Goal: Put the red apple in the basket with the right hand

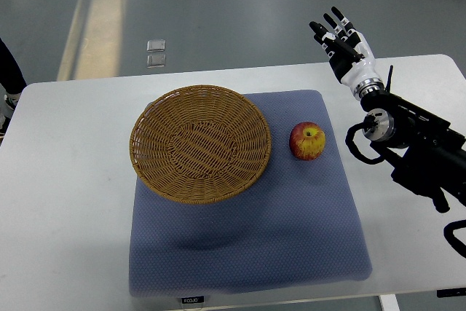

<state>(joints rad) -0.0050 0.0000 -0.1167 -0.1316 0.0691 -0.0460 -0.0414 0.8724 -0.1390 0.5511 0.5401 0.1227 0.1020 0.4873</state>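
Note:
A red and yellow apple (pixel 307 140) stands upright on a blue mat (pixel 291 231), just right of a round wicker basket (pixel 200 143). The basket is empty and sits on the mat's left part. My right hand (pixel 339 36) is open, fingers spread and pointing away, above the table's far right edge, well beyond and to the right of the apple. It holds nothing. Its black arm (pixel 415 147) comes in from the right edge. A bit of my left arm shows at the left edge.
The mat lies on a white table (pixel 65 202). Two small clear squares (pixel 156 53) lie on the grey floor beyond the table.

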